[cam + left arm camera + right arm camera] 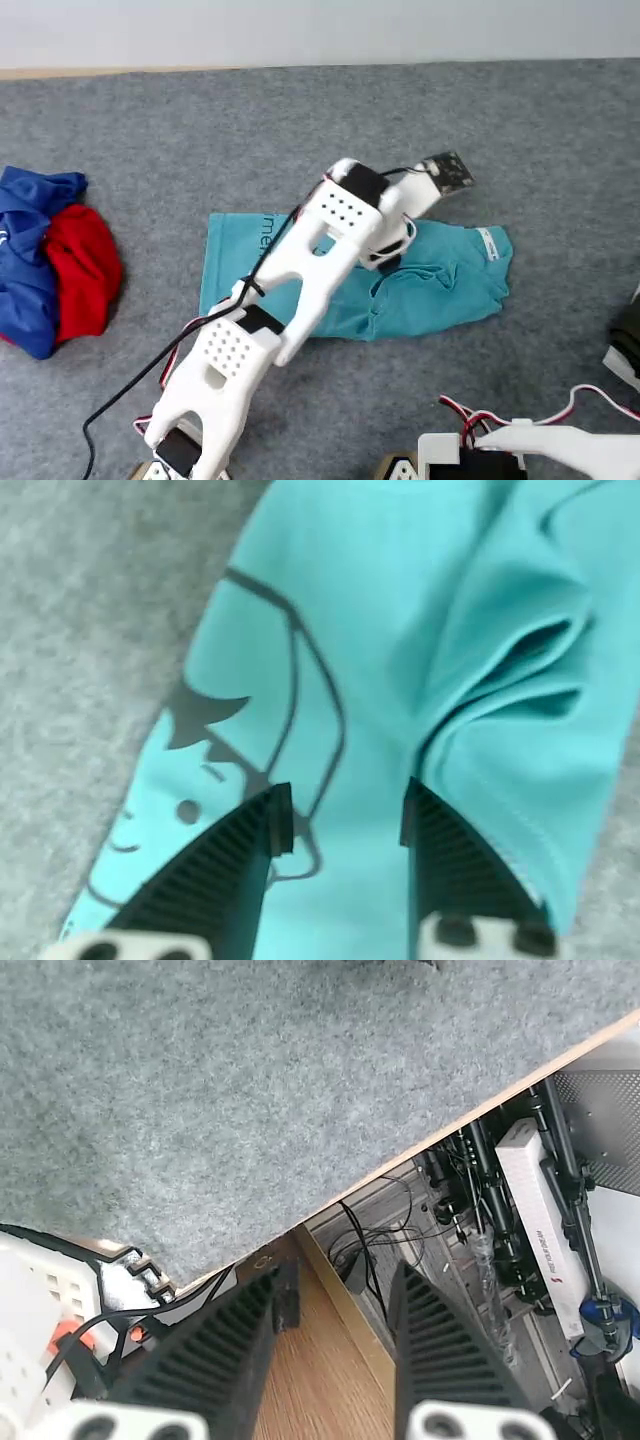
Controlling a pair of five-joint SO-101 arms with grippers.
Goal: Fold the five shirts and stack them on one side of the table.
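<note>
My left gripper (340,820) hangs close over the turquoise cotton shirt (400,630), jaws apart and holding nothing. I judge it is set beside the bunched folds to pinch the cloth for a fold. That shirt lies half-spread on the grey felt worktop (300,120). The crumpled red shirt (85,265) and blue shirt (30,260) wait heaped well apart from it. My right gripper (340,1290), open and empty, sits at the worktop's edge, clear of the turquoise shirt.
</note>
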